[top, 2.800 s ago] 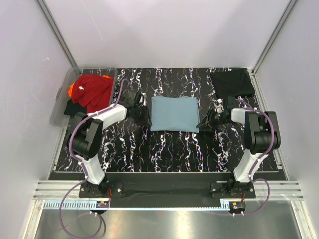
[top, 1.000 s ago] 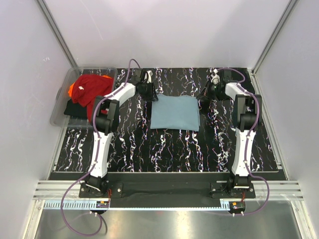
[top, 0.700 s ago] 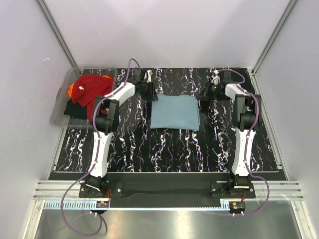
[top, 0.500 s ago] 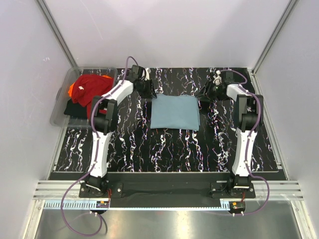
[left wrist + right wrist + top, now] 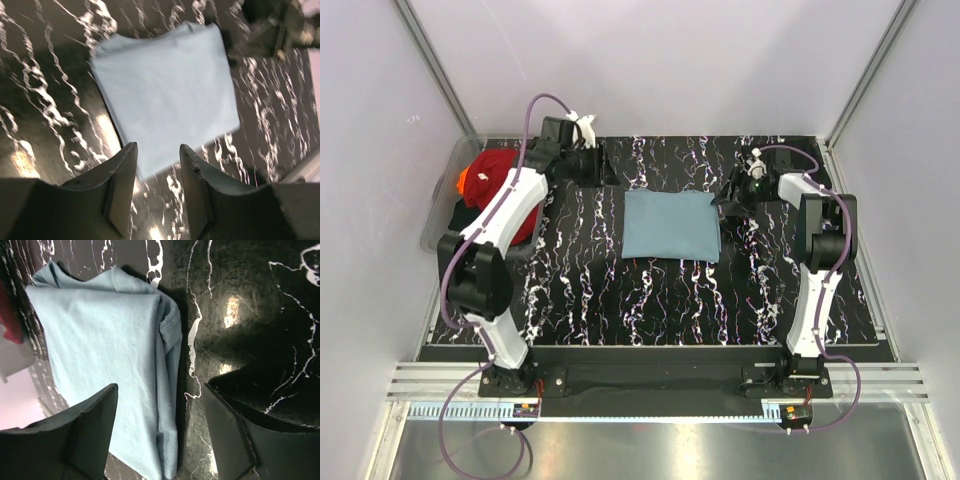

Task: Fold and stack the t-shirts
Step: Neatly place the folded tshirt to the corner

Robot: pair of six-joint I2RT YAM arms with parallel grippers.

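Finds one teal-blue t-shirt (image 5: 670, 226) folded into a flat rectangle on the worktop (image 5: 580, 290), lying between the two hands and touched by neither. Shows the left hand (image 5: 157, 150) with fingers apart and nothing between them, lifted above the worktop, with the folded shirt ahead of and below its fingertips. Shows the right hand (image 5: 159, 390) spread wide as well and empty, low beside the shirt's far right corner, with the doubled layers of its edge just ahead of the fingers. Counts that fold as done, judging by the square outline, though with a slight bulge of tucked fabric along the side nearest the right hand.

Sees more to do on the side of the left hand away from the shirt. Notes there a clear plastic tub (image 5: 440, 205) holding a rumpled red t-shirt (image 5: 500, 175), a scrap of orange t-shirt (image 5: 466, 181) at its outer edge and a black t-shirt (image 5: 458, 215) underneath, none of them folded. Cannot count the garments in that heap, but makes out a black folded shirt beyond the right hand, behind its arm. Reckons the task early to midway: two pieces folded for a stack, and at least three waiting to be lifted out, folded and laid on top.
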